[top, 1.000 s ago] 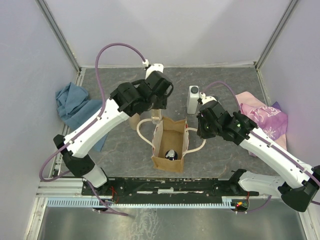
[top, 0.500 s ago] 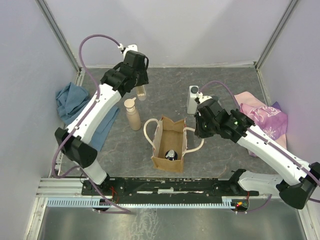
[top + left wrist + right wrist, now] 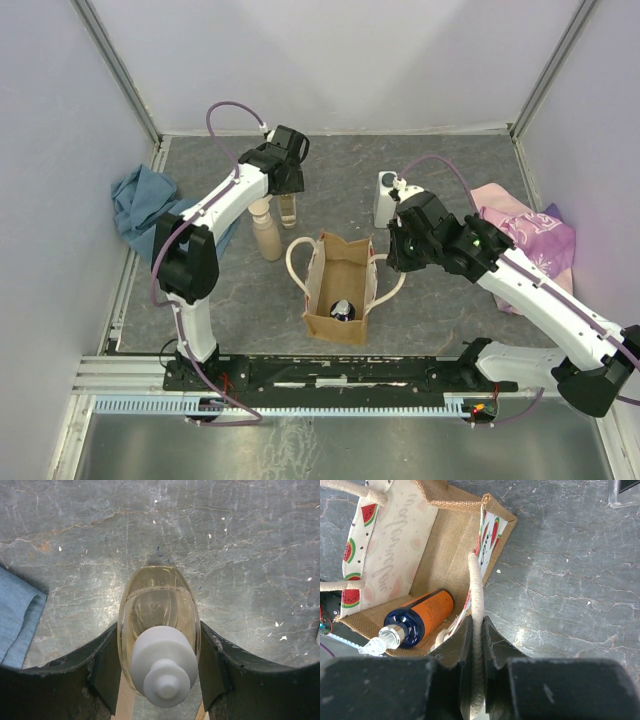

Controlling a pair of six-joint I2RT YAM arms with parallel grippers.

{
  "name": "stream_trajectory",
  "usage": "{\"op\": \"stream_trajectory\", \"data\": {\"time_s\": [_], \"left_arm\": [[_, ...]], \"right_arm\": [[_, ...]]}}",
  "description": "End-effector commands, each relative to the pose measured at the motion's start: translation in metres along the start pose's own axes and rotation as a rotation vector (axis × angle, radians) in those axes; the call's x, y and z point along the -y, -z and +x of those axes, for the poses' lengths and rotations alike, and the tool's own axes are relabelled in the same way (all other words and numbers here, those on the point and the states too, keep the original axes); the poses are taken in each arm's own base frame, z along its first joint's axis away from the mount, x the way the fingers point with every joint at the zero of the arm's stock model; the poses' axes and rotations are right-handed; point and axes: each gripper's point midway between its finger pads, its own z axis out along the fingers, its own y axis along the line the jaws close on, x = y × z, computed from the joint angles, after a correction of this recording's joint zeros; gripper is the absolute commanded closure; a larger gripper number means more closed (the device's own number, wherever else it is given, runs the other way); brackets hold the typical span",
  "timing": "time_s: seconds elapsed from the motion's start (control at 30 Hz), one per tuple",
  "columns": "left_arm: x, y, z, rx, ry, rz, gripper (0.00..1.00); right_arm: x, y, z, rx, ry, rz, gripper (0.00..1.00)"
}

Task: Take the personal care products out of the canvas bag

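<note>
The canvas bag stands open at the table's middle, and a dark blue and orange bottle lies inside it. My right gripper is shut on the bag's cream right handle; the wrist view shows the bag and the bottle. My left gripper is shut on the clear bottle with its pale cap, which stands upright on the table behind the bag. The tall beige bottle stands just left of it. The white squarish bottle stands at the back right.
A blue cloth lies at the left wall and also shows in the left wrist view. A pink-purple floral cloth lies at the right wall. The corner of another clear bottle, with a black label, shows in the right wrist view.
My left gripper carried the clear bottle from the bag's back edge to the back left, then a little nearer, beside the beige bottle. The right gripper stayed on the handle.
</note>
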Motion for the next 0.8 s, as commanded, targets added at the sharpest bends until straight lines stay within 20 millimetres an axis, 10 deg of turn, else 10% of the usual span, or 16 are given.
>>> {"op": "stream_trajectory", "data": {"time_s": [0.0,0.13,0.23,0.4,0.57,0.77], "left_arm": [[0.021,0.015,-0.048,0.171,0.085,0.089,0.92],[0.022,0.011,-0.040,0.148,0.080,0.094,0.86],[0.018,0.016,-0.042,0.150,0.092,0.080,0.63],[0.006,0.049,-0.057,0.191,0.116,0.056,0.31],[0.014,0.110,-0.070,0.249,0.150,0.130,0.31],[0.046,0.176,-0.056,0.265,0.085,0.245,0.33]], "right_arm": [[-0.004,0.012,-0.008,0.038,-0.003,-0.022,0.84],[-0.006,0.013,-0.011,0.037,0.003,-0.032,0.72],[-0.012,0.024,-0.018,0.066,0.018,-0.068,0.50],[-0.007,0.067,-0.041,0.178,0.065,-0.057,0.40],[-0.029,0.099,-0.058,0.226,0.124,-0.153,0.42],[-0.084,0.076,-0.041,0.090,0.245,-0.273,0.43]]}}
